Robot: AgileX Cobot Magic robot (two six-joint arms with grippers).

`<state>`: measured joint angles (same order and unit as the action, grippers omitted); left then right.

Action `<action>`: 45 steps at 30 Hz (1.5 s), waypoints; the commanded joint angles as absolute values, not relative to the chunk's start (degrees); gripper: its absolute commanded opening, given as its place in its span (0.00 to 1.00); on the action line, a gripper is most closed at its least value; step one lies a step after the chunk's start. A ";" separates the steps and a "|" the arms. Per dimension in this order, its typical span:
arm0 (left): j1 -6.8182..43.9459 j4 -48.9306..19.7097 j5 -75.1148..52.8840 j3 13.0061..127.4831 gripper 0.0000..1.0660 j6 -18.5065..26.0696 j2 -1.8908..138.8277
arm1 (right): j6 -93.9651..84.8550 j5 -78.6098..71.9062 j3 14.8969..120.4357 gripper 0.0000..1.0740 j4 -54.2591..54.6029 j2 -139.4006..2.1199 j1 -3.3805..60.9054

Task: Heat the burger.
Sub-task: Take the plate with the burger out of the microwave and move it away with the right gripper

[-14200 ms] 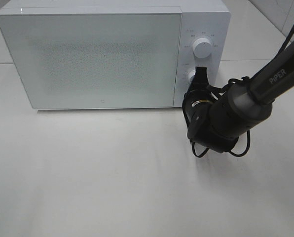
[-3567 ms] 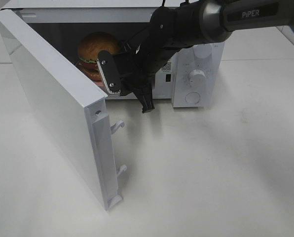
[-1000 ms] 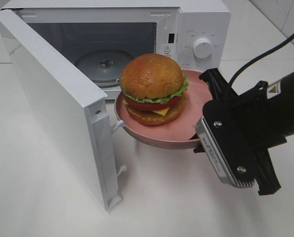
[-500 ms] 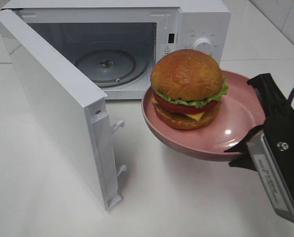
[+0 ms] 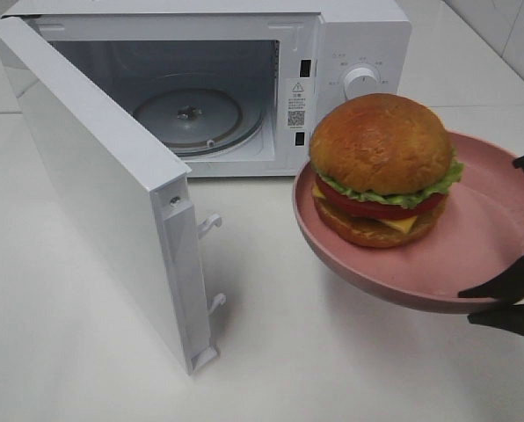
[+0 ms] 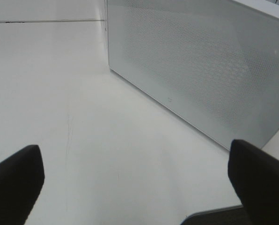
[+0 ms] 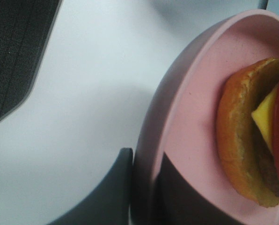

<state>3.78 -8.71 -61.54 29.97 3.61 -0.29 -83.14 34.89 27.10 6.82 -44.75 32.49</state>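
Since the earlier frame the plate [image 5: 394, 281] with the burger [image 5: 382, 171] has moved further right and away from the microwave [image 5: 350, 44]. Now it hangs above the desk [image 5: 86, 369], right of the oven's open mouth. Its rim is pinched between the fingers of the right gripper [image 7: 142, 187], clamped on the plate's edge at the right border of the high view. The burger sits upright on the plate. The door [image 5: 104, 202] stands wide open and the glass turntable [image 5: 187, 119] inside is bare. The left gripper [image 6: 135, 180] is spread wide, holding nothing, well above the desk beside the door's outer face.
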 commanded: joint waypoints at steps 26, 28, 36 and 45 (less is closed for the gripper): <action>3.61 -8.82 -60.96 29.79 0.94 3.50 -1.26 | -44.40 38.79 27.56 0.00 -18.39 -38.04 32.26; 3.61 -8.82 -60.96 29.79 0.94 3.50 -1.26 | -40.34 38.79 27.56 0.00 -21.14 -38.04 32.26; 3.61 -8.82 -60.96 29.79 0.94 3.50 -1.26 | -27.73 39.88 27.56 0.00 -28.07 -38.90 32.26; 3.61 -8.82 -60.96 29.79 0.94 3.50 -1.26 | -10.83 41.77 27.56 0.00 -37.07 -44.29 32.26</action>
<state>3.78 -8.71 -61.54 29.97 3.61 -0.29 -15.36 43.54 27.04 -31.80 -42.91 32.49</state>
